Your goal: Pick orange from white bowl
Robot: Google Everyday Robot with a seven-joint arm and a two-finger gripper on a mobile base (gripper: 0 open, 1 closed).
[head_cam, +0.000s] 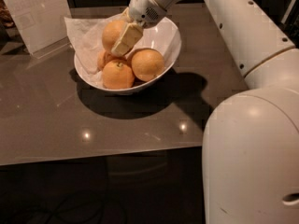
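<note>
The white bowl (164, 65) stands on the dark table, lined with crumpled white paper (84, 34). My gripper (116, 40) reaches down into it from the upper right and is shut on the orange (112, 31), a pale, smooth fruit at the bowl's back left. One cream fingertip (125, 38) lies across the orange's front; the other is hidden behind it. The orange sits higher than the three other oranges: one with a dark stem dimple (117, 74) at the front, one to the right (147, 64), and one mostly hidden at the left (103, 59).
A clear plastic sign stand (37, 15) stands at the table's back left. The robot's white arm and body (252, 139) fill the right side. The glossy table (56, 125) runs to its front edge below the bowl.
</note>
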